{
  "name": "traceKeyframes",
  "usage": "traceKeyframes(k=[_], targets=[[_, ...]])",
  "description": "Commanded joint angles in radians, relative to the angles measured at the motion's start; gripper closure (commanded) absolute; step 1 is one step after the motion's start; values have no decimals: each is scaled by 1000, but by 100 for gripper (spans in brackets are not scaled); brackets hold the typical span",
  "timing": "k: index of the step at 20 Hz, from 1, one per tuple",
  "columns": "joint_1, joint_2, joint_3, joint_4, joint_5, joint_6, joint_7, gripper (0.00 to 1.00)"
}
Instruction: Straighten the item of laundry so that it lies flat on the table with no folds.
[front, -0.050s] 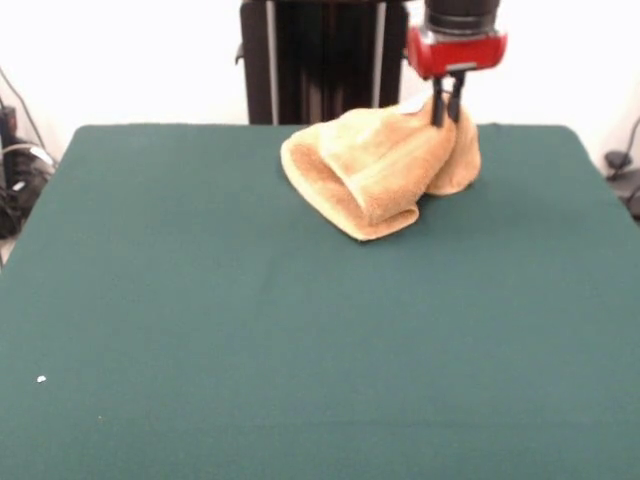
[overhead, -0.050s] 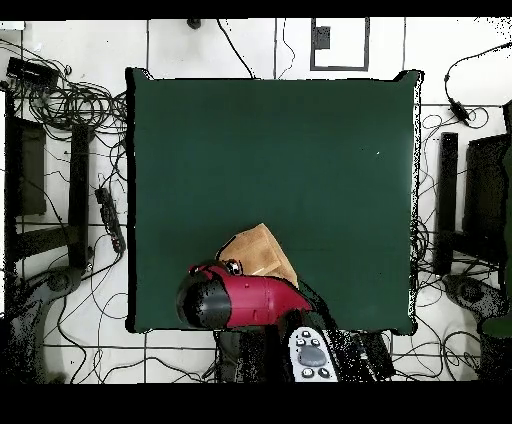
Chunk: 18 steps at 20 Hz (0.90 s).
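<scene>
From above, the red arm covers much of the towel, so only a tan wedge shows there. In the front view the towel lies bunched and folded near the table's far edge, the claw's fingers together, pinching its upper right fold. Cables litter the surrounding floor

The golden-tan towel lies bunched in rounded folds on the green table, toward twelve o'clock of the tabletop and a little to the one o'clock side. A thick rolled fold points toward six o'clock. The gripper comes down under its red head at the towel's one o'clock corner, its dark fingers close together, pinching the cloth's top.
</scene>
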Motion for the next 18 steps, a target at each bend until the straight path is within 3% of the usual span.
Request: traceKeyframes(k=[1, 8, 11, 18], targets=[[61, 85, 74, 88, 146, -124, 365, 100], [166, 57, 85, 126, 293, -146, 465, 100], [236, 48, 36, 111, 332, -120, 485, 100], [342, 79, 32, 68, 419, -125, 578, 100]])
